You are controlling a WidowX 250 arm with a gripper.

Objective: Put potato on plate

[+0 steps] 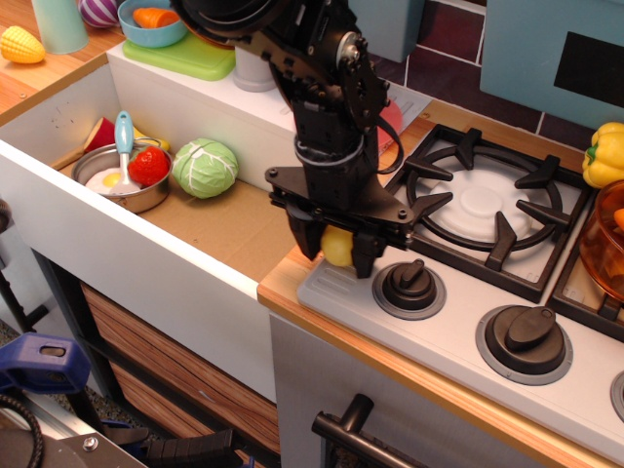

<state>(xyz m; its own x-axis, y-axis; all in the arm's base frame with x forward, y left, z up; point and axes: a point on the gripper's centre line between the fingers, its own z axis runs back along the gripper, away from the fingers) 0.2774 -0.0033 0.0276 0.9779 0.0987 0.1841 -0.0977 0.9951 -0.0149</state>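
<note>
My black gripper point(336, 252) points down over the front left corner of the stove, its fingers closed around the small yellow potato point(337, 247). The potato sits just above the grey stove front, left of the first knob point(409, 286). The red-pink plate point(390, 117) lies behind the arm on the counter beside the sink wall; only a sliver of its rim shows, the rest is hidden by the arm.
The sink point(234, 229) at left holds a green cabbage point(206, 167) and a metal pot point(127, 180) with a tomato and spoon. A burner grate point(483, 210) is at right, a yellow pepper point(604, 154) far right, a blue bowl point(154, 21) at back left.
</note>
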